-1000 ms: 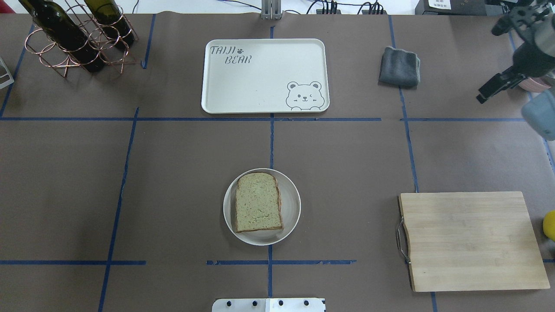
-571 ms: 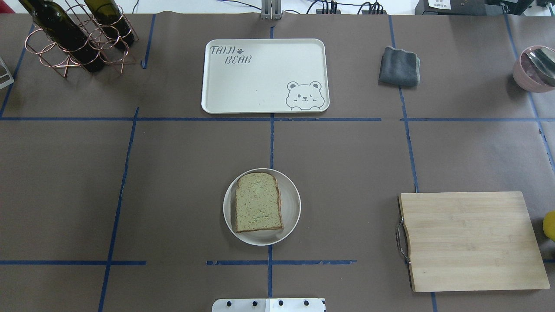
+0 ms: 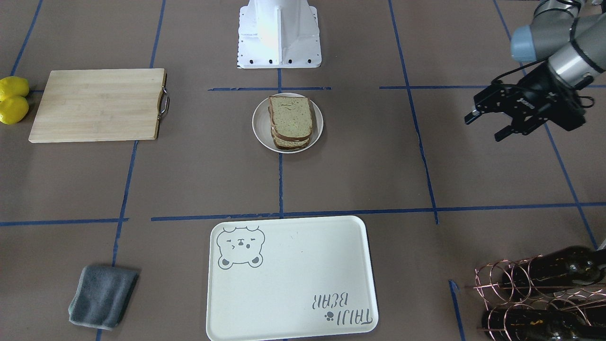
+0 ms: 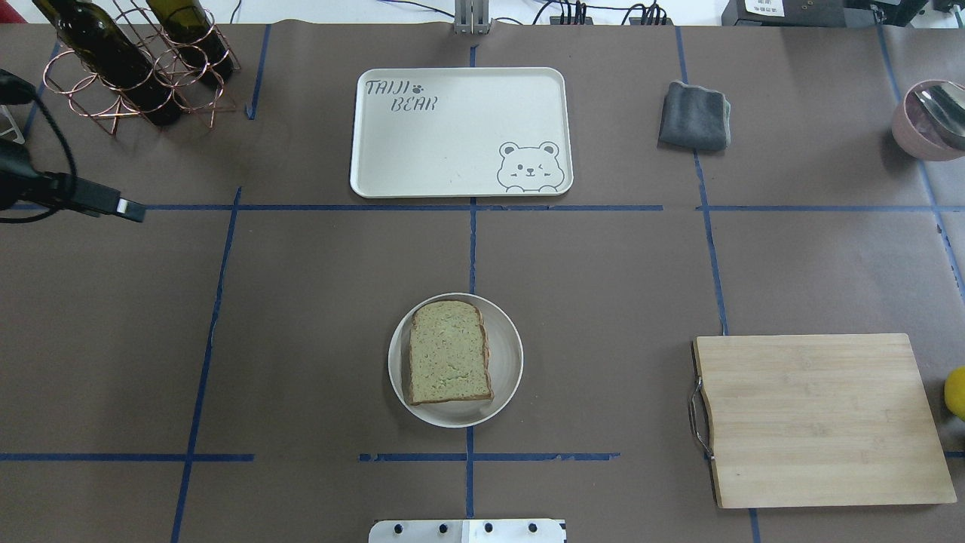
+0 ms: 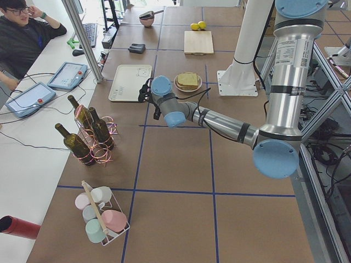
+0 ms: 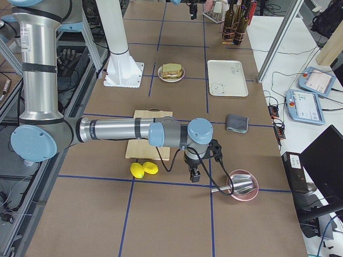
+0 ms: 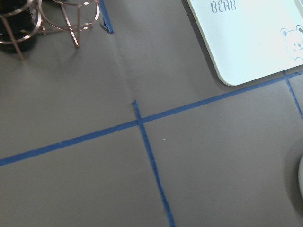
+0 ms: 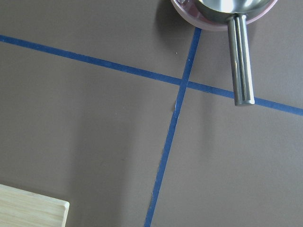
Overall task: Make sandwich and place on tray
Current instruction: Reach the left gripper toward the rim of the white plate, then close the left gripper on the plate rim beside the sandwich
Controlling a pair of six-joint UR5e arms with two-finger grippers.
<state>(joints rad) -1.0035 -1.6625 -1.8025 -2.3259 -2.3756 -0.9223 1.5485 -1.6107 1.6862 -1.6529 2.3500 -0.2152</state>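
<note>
- Left gripper: spread wide, nothing between the fingers, touching nothing, hanging above the table
- Place of the left gripper: off the tray's short end on the robot's left, apart from it, with the wine rack farther out on the same side
- Left wrist view: table, blue tape, a rounded corner of the tray, part of the wine rack and the plate's rim; no fingers in sight
- Right gripper: caught only in the right side view, spread wide
- Place of the right gripper: far off the tray's other short end, past the grey cloth, just beside the pink bowl with its metal scoop and near two lemons
- Sandwich: lying flat on the small white plate, speckled slice uppermost, brown crusts stacked beneath it in the front-facing view; egg not to be made out
- Place of the sandwich: on the robot's side of the tray, level with the tray's middle, well apart from its long edge, not yet on it
- Sandwich against the grippers: well apart from the left one, off toward the robot's right; also well apart from the right one
</note>
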